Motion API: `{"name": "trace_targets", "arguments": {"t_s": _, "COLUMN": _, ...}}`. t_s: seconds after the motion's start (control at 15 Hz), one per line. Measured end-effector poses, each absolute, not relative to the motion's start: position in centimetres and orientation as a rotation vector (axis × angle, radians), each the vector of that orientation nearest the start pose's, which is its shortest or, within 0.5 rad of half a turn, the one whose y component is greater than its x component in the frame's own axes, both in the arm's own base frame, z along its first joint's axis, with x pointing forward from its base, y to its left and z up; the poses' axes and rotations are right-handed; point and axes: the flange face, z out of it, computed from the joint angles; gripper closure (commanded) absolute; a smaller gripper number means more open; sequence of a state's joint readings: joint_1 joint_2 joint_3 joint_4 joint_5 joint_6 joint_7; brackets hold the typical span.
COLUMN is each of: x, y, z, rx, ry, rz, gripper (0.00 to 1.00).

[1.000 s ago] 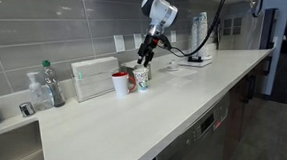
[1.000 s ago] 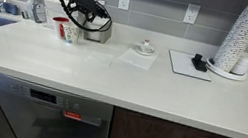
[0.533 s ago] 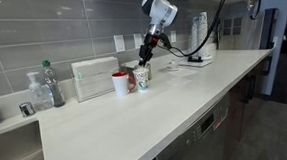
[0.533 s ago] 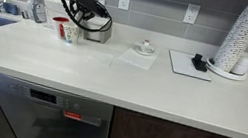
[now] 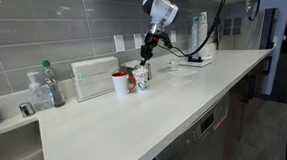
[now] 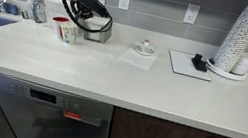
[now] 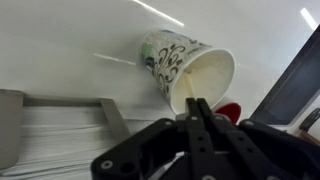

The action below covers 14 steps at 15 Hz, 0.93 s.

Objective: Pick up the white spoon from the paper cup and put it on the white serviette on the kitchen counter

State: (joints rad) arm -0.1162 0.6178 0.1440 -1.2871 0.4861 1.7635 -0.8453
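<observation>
Worktop (image 5: 136, 121): gripper (image 7: 198, 106) pinched closed at paper cup (image 7: 165, 60) mouth; spoon visible inside the cup, red cup (image 7: 229, 110) in plain view.

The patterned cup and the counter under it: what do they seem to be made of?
The paper cup looks like thin matte paper: printed pattern outside, plain cream inside. The kitchen counter looks smooth, off-white and faintly glossy, with light streaks on it; stone or laminate, I cannot tell.
</observation>
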Motion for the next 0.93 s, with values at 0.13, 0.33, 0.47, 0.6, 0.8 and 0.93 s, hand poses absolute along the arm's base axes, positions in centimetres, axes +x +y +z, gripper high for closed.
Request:
{"name": "trace_targets", "arguments": {"t_s": 0.13, "x": 71.6, "y": 3.7, "z": 39.7, "rx": -2.412, "ry": -0.909, "rz": -0.135, "gripper": 0.99}}
{"name": "trace_targets", "arguments": {"t_s": 0.33, "x": 71.7, "y": 3.6, "z": 41.3, "rx": -2.426, "ry": -0.894, "rz": -0.160, "gripper": 0.99}}
{"name": "trace_targets", "arguments": {"t_s": 0.47, "x": 71.6, "y": 3.2, "z": 42.8, "rx": -2.435, "ry": -0.877, "rz": -0.174, "gripper": 0.99}}
{"name": "trace_targets", "arguments": {"t_s": 0.6, "x": 71.2, "y": 2.3, "z": 44.2, "rx": -2.436, "ry": -0.854, "rz": -0.185, "gripper": 0.99}}
{"name": "trace_targets", "arguments": {"t_s": 0.8, "x": 70.5, "y": 0.0, "z": 46.8, "rx": -2.392, "ry": -0.788, "rz": -0.229, "gripper": 0.99}}
{"name": "trace_targets", "arguments": {"t_s": 0.93, "x": 69.6, "y": -2.3, "z": 48.9, "rx": -2.325, "ry": -0.729, "rz": -0.273, "gripper": 0.99}}
